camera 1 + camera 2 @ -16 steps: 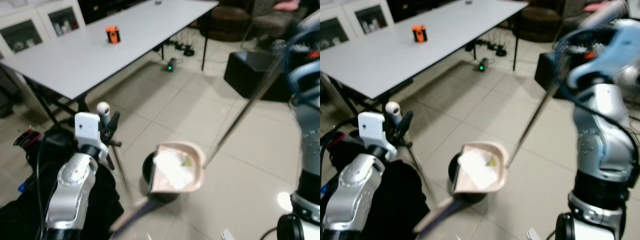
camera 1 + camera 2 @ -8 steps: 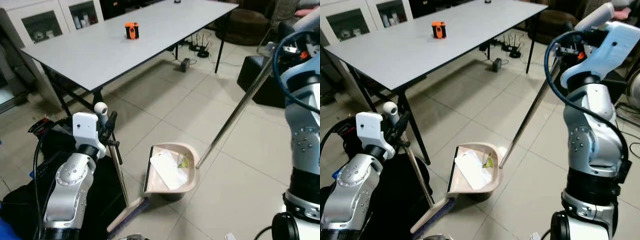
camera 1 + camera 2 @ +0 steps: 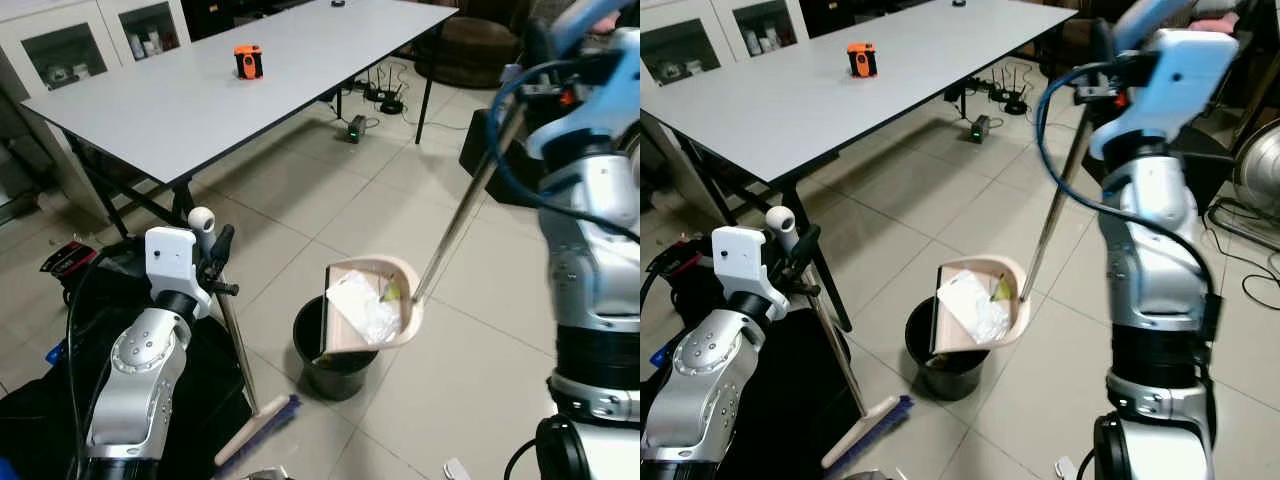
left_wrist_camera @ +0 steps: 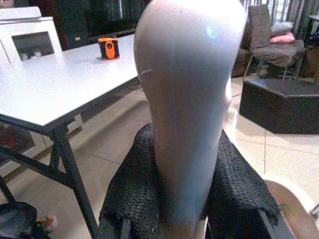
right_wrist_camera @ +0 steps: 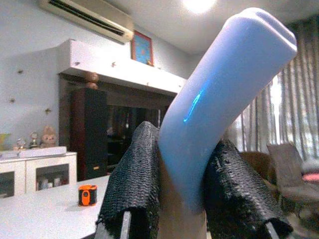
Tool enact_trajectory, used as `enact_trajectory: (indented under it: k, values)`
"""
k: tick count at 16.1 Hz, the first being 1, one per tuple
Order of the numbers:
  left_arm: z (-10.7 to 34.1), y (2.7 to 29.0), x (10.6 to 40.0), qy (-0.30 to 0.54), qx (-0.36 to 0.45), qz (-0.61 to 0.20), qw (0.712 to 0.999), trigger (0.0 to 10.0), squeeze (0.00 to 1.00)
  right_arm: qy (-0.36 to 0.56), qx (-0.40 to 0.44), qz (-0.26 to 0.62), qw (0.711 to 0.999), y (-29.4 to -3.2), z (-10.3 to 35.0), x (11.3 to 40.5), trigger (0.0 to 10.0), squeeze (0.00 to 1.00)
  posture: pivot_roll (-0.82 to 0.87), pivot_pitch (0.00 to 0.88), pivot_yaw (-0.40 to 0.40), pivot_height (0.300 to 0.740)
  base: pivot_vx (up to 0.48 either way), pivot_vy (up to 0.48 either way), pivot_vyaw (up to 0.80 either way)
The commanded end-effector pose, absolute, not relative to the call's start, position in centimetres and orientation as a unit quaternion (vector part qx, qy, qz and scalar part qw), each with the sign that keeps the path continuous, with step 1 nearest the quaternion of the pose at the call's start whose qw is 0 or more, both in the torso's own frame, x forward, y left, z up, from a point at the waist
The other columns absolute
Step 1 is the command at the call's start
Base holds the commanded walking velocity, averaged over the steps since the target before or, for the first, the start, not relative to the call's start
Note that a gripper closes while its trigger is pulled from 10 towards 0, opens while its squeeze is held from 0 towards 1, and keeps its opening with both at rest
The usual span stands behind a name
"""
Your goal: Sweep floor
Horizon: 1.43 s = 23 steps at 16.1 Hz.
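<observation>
Right gripper clamps dustpan handle; pan below, over bin. Tip steeper, centred; left gripper grips broom.

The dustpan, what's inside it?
The dustpan, tilted over the black bin, holds white paper and a small green scrap. Anything beneath the paper is hidden.

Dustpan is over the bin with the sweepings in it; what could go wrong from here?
1. The dustpan overhangs the far rim of the black bin, so paper and scraps could slide past onto the tiles if tipped carelessly.
2. The right gripper grips only the top of the long handle; a small wrist motion could swing the pan wide.
3. The broom, held by the left gripper, leans close to the bin and could knock it.
</observation>
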<state>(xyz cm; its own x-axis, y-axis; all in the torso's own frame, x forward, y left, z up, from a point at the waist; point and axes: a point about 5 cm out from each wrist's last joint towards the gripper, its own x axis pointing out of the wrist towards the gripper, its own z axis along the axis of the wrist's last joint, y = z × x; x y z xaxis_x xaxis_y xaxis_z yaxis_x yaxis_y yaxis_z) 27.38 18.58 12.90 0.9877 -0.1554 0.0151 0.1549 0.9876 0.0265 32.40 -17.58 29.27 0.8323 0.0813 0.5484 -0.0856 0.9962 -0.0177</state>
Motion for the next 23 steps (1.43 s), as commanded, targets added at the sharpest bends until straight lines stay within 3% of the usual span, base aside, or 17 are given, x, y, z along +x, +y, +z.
enact_trajectory:
  k: [1,6,12,19,23]
  values:
    - [14.1,19.0,27.5,-0.031,0.024,-0.069,0.997,10.0,0.0,-0.333,-0.017,0.061,0.941,-16.3,30.7,32.3,10.0,0.0,0.03,0.0,0.049,0.74,0.0,0.0,0.0]
    - [14.1,18.6,27.7,-0.036,0.023,-0.072,0.996,10.0,0.0,-0.382,-0.097,0.134,0.909,-12.2,30.3,32.0,10.0,0.0,0.03,0.0,0.049,0.74,0.0,0.0,0.0]
    - [14.1,18.7,27.7,-0.036,0.025,-0.07,0.997,10.0,0.0,-0.391,-0.122,0.214,0.887,-7.9,28.2,31.1,10.0,0.0,0.03,0.0,0.046,0.74,0.0,0.0,0.0]
    - [14.0,18.5,27.6,-0.034,0.026,-0.073,0.996,10.0,0.0,-0.377,-0.168,0.289,0.864,-5.2,26.1,30.1,10.0,0.0,0.03,0.0,0.044,0.74,0.0,0.0,0.0]
    - [13.9,18.4,27.7,-0.034,0.026,-0.074,0.996,10.0,0.0,-0.359,-0.221,0.304,0.854,-5.1,25.2,30.2,10.0,0.0,0.02,0.0,0.041,0.74,0.0,0.0,0.0]
